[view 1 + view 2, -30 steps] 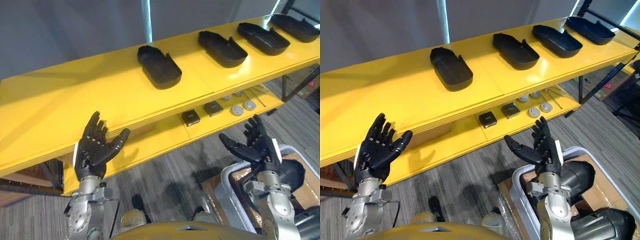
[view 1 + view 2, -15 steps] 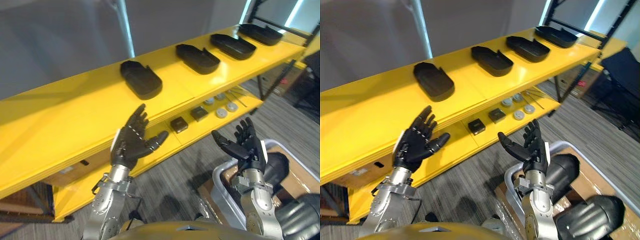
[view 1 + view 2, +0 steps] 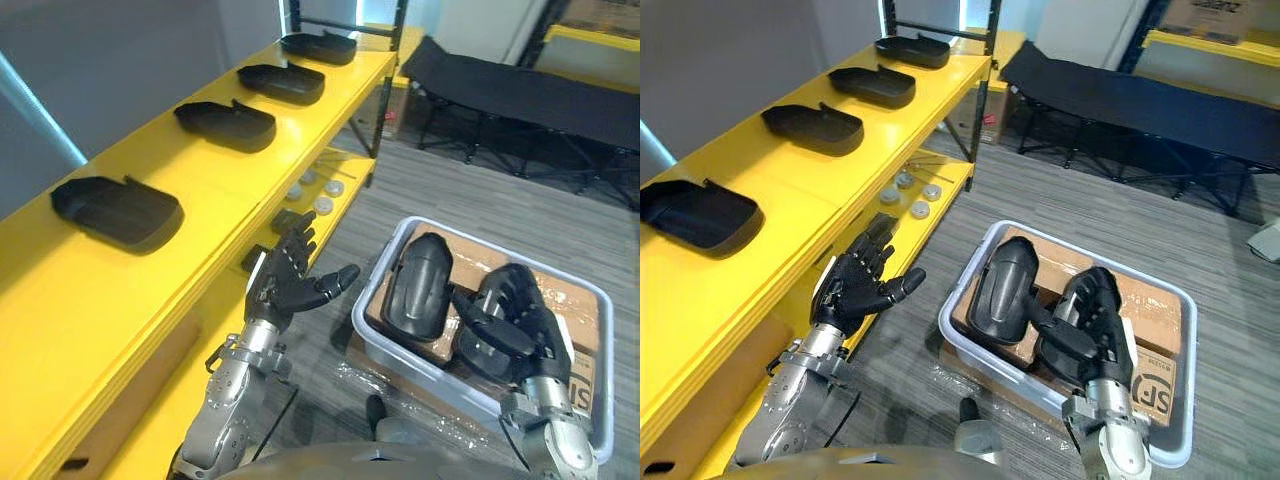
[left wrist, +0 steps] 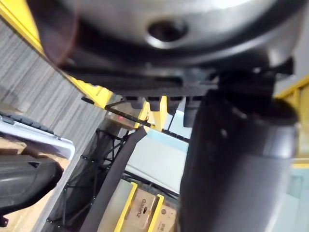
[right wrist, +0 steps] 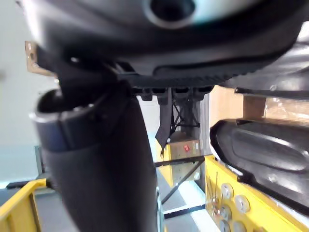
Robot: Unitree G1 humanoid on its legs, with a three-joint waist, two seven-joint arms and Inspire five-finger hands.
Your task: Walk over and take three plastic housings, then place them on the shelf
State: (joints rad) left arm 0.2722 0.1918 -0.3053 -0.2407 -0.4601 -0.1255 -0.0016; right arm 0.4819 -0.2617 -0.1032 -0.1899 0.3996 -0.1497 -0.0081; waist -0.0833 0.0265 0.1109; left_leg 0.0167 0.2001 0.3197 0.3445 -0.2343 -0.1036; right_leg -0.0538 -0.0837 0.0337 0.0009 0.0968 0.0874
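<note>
Since half a second ago the head camera has swung to the right, so the yellow shelf [image 3: 215, 190] now runs away along the left and a grey tub [image 3: 398, 352] on the striped grey carpet [image 3: 470, 195] has come fully into sight. From the left eye, a row of black plastic housings [image 3: 225, 124] lies on the shelf's top board, well apart from one another, their long axes parallel and slanted across the board's depth. Round discs [image 3: 318, 195] and black blocks [image 3: 290, 222] sit on the lower board, and a black folding cot [image 3: 520, 95] stands farther off. Raised just beside the shelf's front edge, the left hand [image 3: 285, 288] has its fingers straight and spread, with nothing in it. From the right eye, the tub holds a cardboard box [image 3: 1145, 300] with two more housings on it side by side, backs up, long axes pointing away from the robot: the left housing [image 3: 1002, 285] and the right housing [image 3: 548, 325]. Over the right one is the right hand [image 3: 1092, 345], fingers straight and apart, thumb reaching toward the left one; whether it touches either cannot be told, dark on dark. In the left wrist view the tub's pale corner and a dark housing show past the thumb. The right wrist view shows a housing's dark edge beside the straight fingers, apart from them.
</note>
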